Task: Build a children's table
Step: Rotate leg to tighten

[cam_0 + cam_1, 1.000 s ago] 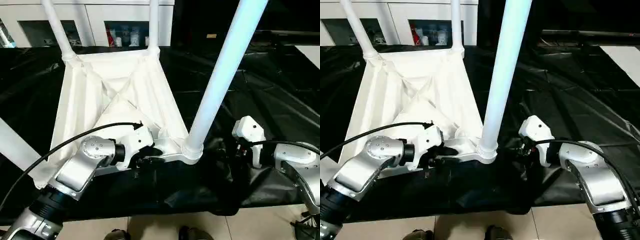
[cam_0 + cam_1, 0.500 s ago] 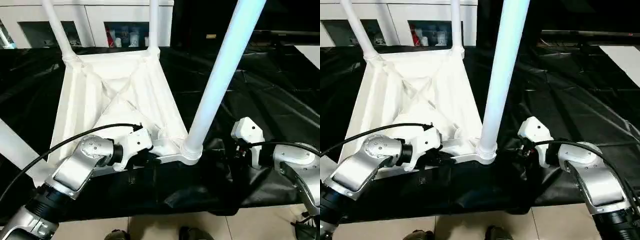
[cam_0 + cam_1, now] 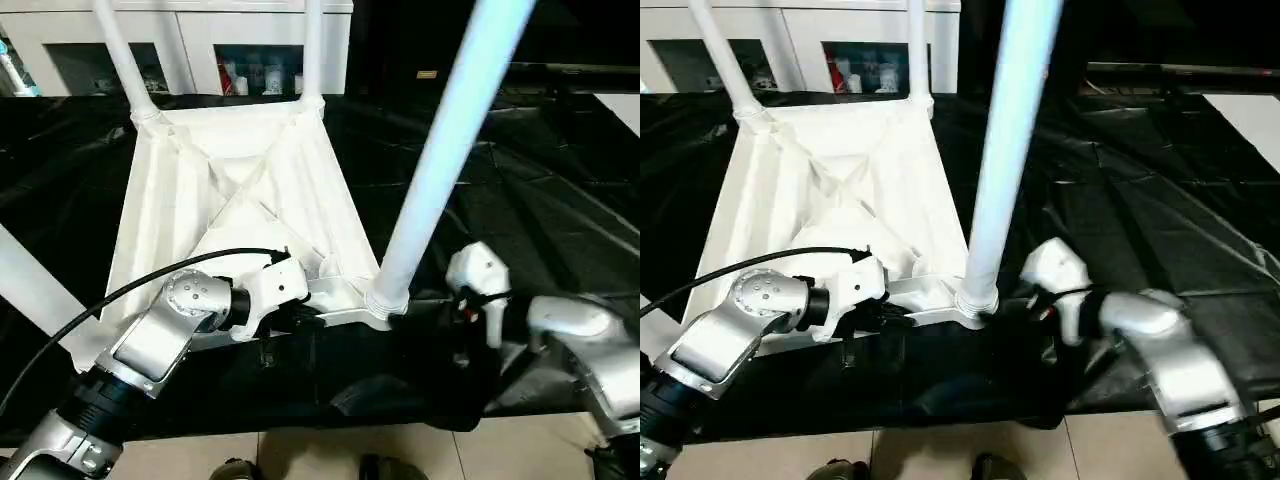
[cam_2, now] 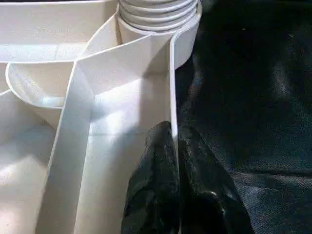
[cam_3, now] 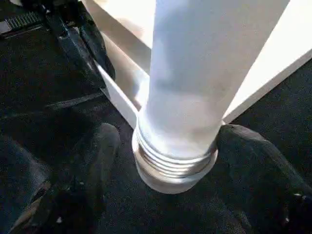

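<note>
The children's table top (image 3: 240, 200) lies upside down on black sheeting, ribbed underside up. Two legs (image 3: 120, 55) (image 3: 312, 50) stand in its far corner sockets, one leg (image 3: 440, 150) in the near right socket, and another leg (image 3: 30, 290) crosses the left edge. My left gripper (image 4: 174, 129) is shut on the thin near rim wall beside the near right socket (image 4: 158, 19). My right gripper (image 5: 175, 161) is open around the base of the near right leg (image 5: 195, 87). One finger (image 5: 100, 146) stands on each side of the ribbed collar, the other (image 5: 253, 156) close against it.
Black sheeting (image 3: 540, 180) covers the work surface, wrinkled to the right. The near edge drops to a tiled floor (image 3: 300, 455), where shoe tips (image 3: 230, 470) show. White cabinets (image 3: 200, 50) stand at the back. A black cable (image 3: 120, 295) arcs over my left forearm.
My left gripper has closed onto the rim wall. My right gripper has moved in toward the near right leg's base and its fingers stand wider apart.
</note>
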Controlling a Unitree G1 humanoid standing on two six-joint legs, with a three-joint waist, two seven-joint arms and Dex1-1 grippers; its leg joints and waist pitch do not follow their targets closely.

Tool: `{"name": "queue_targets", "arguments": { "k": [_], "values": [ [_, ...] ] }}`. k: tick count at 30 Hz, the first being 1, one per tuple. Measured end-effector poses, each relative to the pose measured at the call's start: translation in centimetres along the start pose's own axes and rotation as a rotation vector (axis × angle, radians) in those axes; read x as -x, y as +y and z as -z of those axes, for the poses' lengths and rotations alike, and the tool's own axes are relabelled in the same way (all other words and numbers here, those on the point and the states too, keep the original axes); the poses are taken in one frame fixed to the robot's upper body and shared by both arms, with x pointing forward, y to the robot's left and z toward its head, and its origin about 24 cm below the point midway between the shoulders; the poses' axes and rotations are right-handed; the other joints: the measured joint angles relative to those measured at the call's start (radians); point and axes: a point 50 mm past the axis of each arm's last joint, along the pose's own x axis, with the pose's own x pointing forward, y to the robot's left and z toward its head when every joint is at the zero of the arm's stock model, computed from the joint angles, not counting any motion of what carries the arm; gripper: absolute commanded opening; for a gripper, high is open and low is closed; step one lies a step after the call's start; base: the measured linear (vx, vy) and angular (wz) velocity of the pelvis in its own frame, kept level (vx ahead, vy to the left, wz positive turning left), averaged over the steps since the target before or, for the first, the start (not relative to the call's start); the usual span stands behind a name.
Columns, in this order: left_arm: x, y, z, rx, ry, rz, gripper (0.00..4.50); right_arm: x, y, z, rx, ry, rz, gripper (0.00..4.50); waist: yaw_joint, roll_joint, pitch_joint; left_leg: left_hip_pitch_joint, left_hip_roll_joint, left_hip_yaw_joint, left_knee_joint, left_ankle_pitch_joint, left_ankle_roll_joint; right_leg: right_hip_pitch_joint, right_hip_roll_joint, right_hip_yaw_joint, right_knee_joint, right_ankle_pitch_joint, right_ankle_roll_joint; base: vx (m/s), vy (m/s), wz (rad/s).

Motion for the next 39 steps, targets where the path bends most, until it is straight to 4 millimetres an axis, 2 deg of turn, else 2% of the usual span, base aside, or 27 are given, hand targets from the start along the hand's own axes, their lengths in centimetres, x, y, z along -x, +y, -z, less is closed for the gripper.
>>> {"name": "queue_targets", "arguments": {
  "k": [10,18,21,26,33,37,39],
  "values": [
    [0.1,0.2,-0.1,-0.001,-0.003,-0.003,0.0,-1.3,-0.3,0.3,-0.028,-0.015,0.026,3.94,0.0,0.0,0.0,-0.001,0.0,-0.002,0.0,0.0,0.0,0.0,0.0,0.0,-0.003,0.0,0.0,0.0,0.0,0.0],
    [0.1,0.3,0.0,-0.003,-0.005,0.004,0.0,-1.9,-0.4,0.4,-0.05,-0.032,0.032,3.04,0.0,0.001,0.001,-0.001,0.0,-0.002,-0.003,0.0,0.0,0.0,0.0,0.0,-0.005,0.0,0.0,0.0,0.0,0.0],
    [0.1,0.3,0.0,-0.004,-0.006,0.004,0.0,-2.0,-0.4,0.5,-0.052,-0.033,0.033,2.82,0.0,0.001,0.001,-0.001,0.0,-0.002,-0.005,0.0,0.0,0.0,0.0,0.0,-0.008,0.0,0.001,0.0,0.0,0.0],
    [0.1,0.3,0.0,-0.001,-0.006,0.007,0.0,-2.0,-0.4,0.5,-0.049,-0.041,0.032,2.72,-0.002,0.001,0.001,-0.001,-0.001,-0.002,-0.012,0.0,0.0,0.0,0.0,0.0,-0.017,0.0,0.0,0.0,0.0,0.0],
    [0.2,0.4,0.2,0.028,-0.018,0.005,0.0,-2.3,-0.4,0.5,-0.056,-0.052,0.039,2.67,-0.004,0.003,0.003,0.0,-0.002,-0.001,-0.015,0.0,0.0,-0.001,0.0,0.0,-0.017,0.0,0.001,0.0,0.0,0.0],
    [-0.2,1.2,0.0,0.069,-0.043,-0.025,0.0,-3.2,-0.5,0.6,-0.114,-0.097,0.15,2.67,-0.01,0.009,0.007,0.001,-0.003,-0.003,-0.017,0.0,0.0,-0.002,0.0,-0.002,-0.022,-0.001,0.001,0.0,0.0,0.0],
    [-0.7,1.5,-0.2,0.083,-0.054,-0.052,0.0,-3.6,-0.7,0.7,-0.153,-0.118,0.215,2.67,-0.014,0.013,0.009,0.0,-0.007,-0.006,-0.026,0.0,0.0,-0.002,0.0,-0.003,-0.037,-0.001,0.002,0.0,0.0,0.0]
  ]
}}
